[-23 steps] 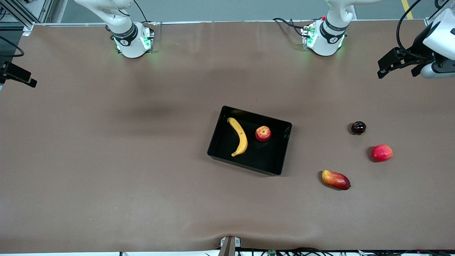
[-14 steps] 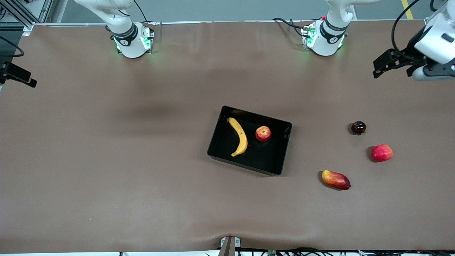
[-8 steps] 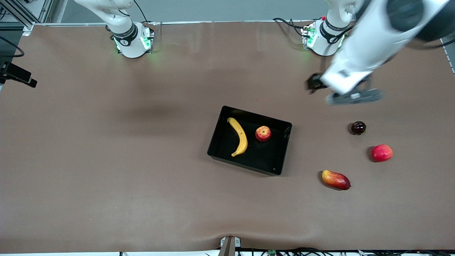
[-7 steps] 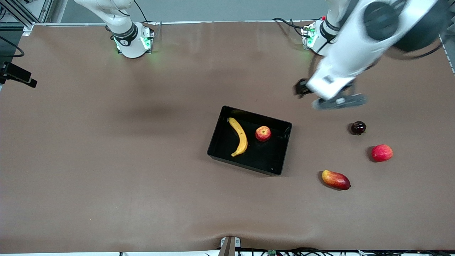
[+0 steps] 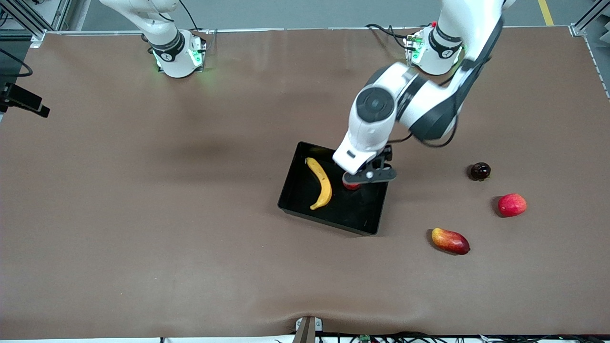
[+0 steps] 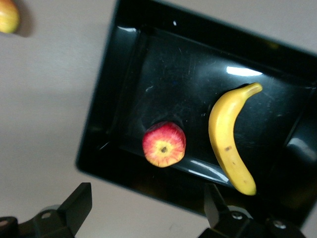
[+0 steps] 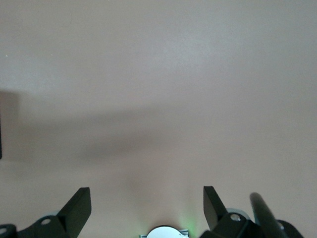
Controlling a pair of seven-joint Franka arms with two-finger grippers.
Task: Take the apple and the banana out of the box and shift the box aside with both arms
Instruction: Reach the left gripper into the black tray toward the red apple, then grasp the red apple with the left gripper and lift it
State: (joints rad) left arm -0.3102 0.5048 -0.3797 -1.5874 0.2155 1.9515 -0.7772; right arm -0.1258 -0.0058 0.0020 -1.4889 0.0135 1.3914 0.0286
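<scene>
The black tray (image 5: 353, 210) lies mid-table with the yellow banana (image 5: 322, 183) and the small red apple (image 5: 351, 186) in it. The apple is mostly hidden under my left hand. My left gripper (image 5: 368, 177) hangs open and empty over the apple's part of the tray. In the left wrist view the tray (image 6: 163, 64), the apple (image 6: 164, 144) and the banana (image 6: 228, 141) lie apart below the spread left gripper (image 6: 146, 196). My right gripper (image 7: 147, 198) is open and empty over bare table near its own base; the right arm waits.
Toward the left arm's end of the table lie a dark round fruit (image 5: 480, 171), a larger red fruit (image 5: 512, 205) and a red-yellow mango (image 5: 450, 240). The mango also shows at a corner of the left wrist view (image 6: 7, 15).
My left arm has swung from the left arm's end of the table to over the tray, above the apple. The fruits, tray and right arm have not moved.
</scene>
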